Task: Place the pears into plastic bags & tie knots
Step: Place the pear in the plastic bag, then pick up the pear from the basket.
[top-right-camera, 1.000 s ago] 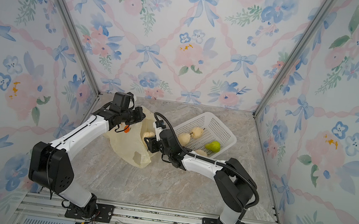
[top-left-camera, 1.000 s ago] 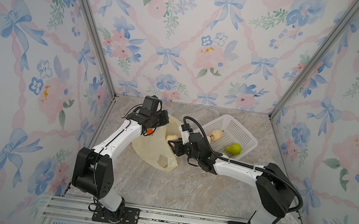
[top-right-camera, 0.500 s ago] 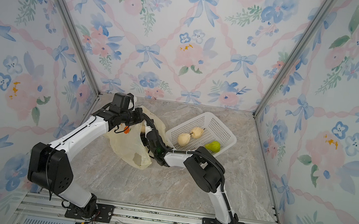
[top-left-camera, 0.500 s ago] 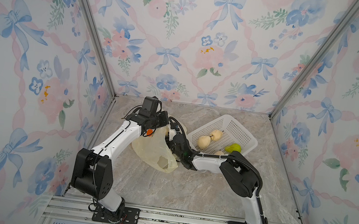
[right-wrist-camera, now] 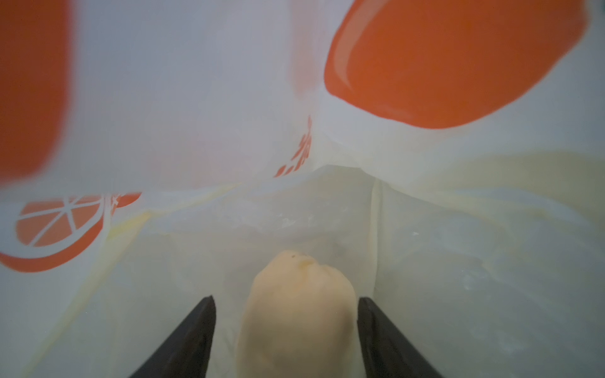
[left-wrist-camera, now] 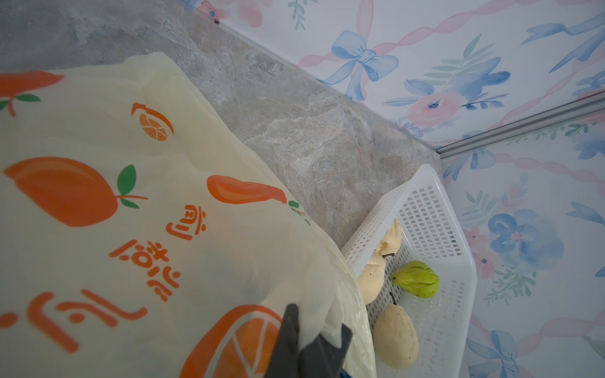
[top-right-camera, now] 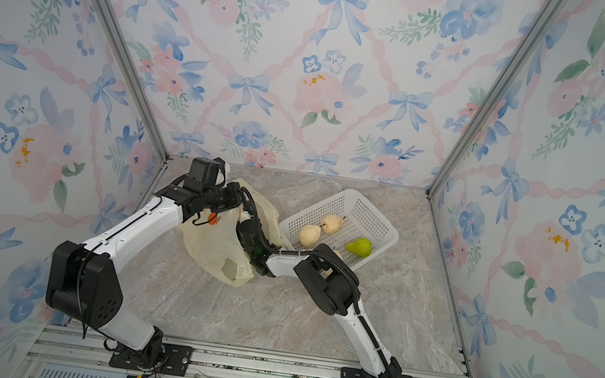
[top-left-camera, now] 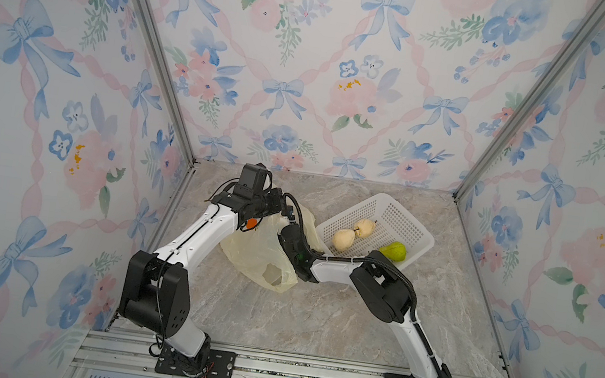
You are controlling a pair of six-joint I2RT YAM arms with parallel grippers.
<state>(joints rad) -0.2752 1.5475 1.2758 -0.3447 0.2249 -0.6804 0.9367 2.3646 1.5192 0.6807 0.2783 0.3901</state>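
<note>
The pale-yellow plastic bag (top-left-camera: 256, 259) (top-right-camera: 214, 242) with orange fruit prints lies left of the basket. My left gripper (left-wrist-camera: 319, 317) (top-left-camera: 279, 204) is shut on the bag's upper edge and holds it lifted. My right gripper (right-wrist-camera: 285, 298) is inside the bag (right-wrist-camera: 229, 131), jaws open on both sides of a cream pear (right-wrist-camera: 298, 311), with a gap at each finger. In both top views its fingers are hidden by the bag. Three cream pears (left-wrist-camera: 396, 337) (left-wrist-camera: 371, 278) (left-wrist-camera: 394, 235) and a green pear (left-wrist-camera: 417, 278) (top-left-camera: 396, 252) lie in the basket. No knots are in view.
The white perforated basket (top-left-camera: 408, 220) (left-wrist-camera: 425, 176) sits at the back right, tilted towards the bag. My right forearm (top-left-camera: 333, 271) crosses in front of the basket's near corner. Floral walls close in the marble table (top-left-camera: 315, 319) on three sides.
My right gripper has carried the cream pear from the bag's mouth deeper into the bag, and its jaws have spread apart from the pear. My left gripper has kept its hold.
</note>
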